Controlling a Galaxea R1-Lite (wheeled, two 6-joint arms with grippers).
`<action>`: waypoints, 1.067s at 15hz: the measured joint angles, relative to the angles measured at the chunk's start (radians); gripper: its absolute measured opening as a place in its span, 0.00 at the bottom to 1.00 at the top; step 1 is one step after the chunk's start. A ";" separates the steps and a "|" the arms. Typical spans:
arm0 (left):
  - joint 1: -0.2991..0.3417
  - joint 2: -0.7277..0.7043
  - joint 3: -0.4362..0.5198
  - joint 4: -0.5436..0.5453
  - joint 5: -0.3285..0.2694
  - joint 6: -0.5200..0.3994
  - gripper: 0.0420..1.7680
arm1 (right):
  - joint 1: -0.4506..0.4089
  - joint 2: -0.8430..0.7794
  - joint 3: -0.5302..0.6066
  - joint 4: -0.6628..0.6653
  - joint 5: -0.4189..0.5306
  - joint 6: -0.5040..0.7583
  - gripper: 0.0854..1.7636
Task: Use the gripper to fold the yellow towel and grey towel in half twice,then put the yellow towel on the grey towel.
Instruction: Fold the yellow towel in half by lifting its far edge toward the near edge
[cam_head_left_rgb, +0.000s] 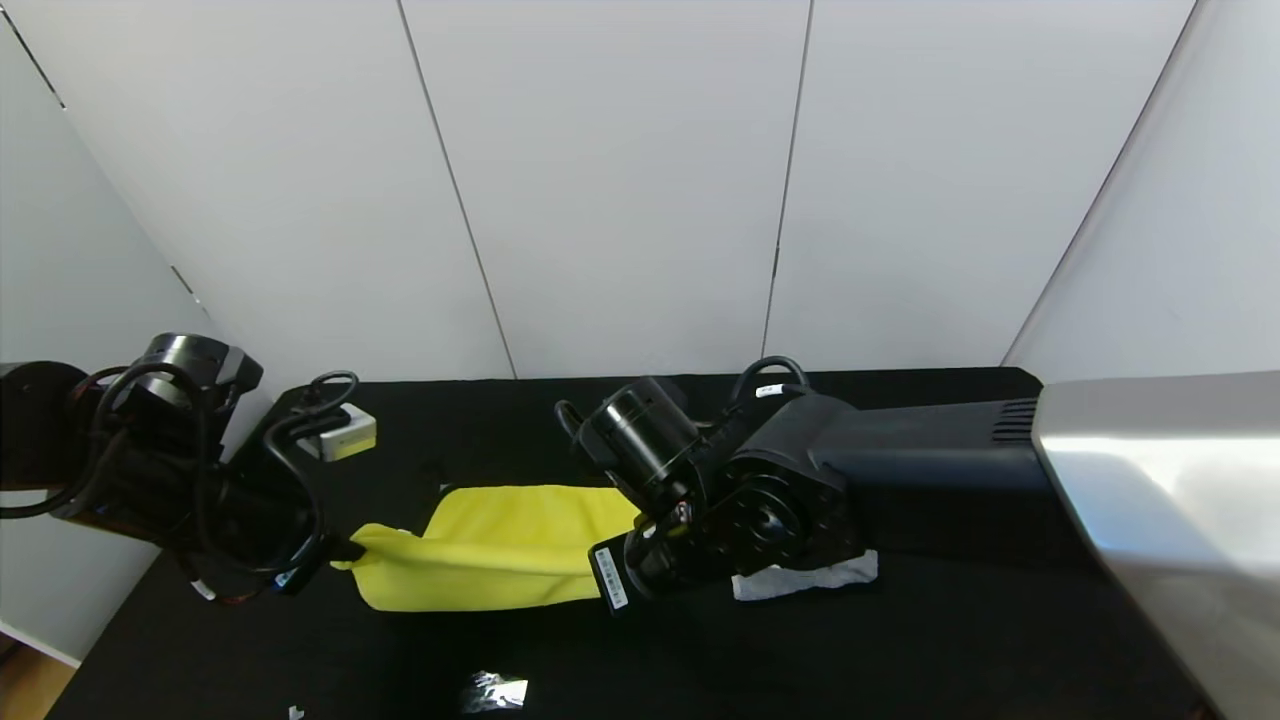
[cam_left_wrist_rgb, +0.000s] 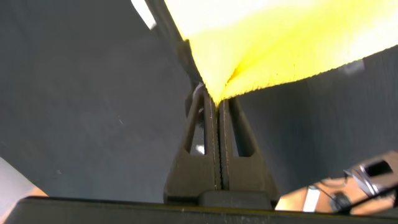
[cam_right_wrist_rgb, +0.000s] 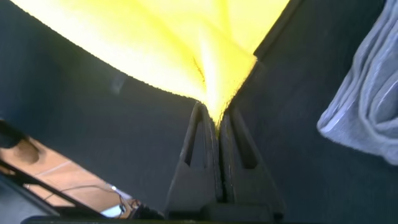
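Observation:
The yellow towel (cam_head_left_rgb: 490, 545) hangs stretched between my two grippers over the black table, doubled over with its lower part sagging toward the front. My left gripper (cam_head_left_rgb: 345, 550) is shut on the towel's left corner (cam_left_wrist_rgb: 219, 93). My right gripper (cam_head_left_rgb: 640, 535) is shut on its right corner (cam_right_wrist_rgb: 217, 115). The grey towel (cam_head_left_rgb: 805, 580) lies crumpled on the table under my right arm, mostly hidden by it; in the right wrist view the grey towel (cam_right_wrist_rgb: 370, 106) shows beside the gripper, apart from it.
A small white and yellow box (cam_head_left_rgb: 345, 432) is fixed at my left arm's wrist, over the back left of the black table (cam_head_left_rgb: 900, 640). A shiny scrap (cam_head_left_rgb: 495, 690) lies near the front edge. White wall panels stand close behind the table.

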 joint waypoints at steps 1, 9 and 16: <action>-0.003 0.016 -0.027 0.000 0.000 0.000 0.04 | -0.008 0.010 -0.018 0.000 -0.001 -0.001 0.03; -0.029 0.168 -0.195 -0.003 -0.028 -0.022 0.04 | -0.063 0.109 -0.139 -0.031 -0.004 -0.009 0.03; -0.022 0.257 -0.246 -0.011 -0.029 -0.054 0.04 | -0.095 0.171 -0.142 -0.157 -0.035 -0.025 0.03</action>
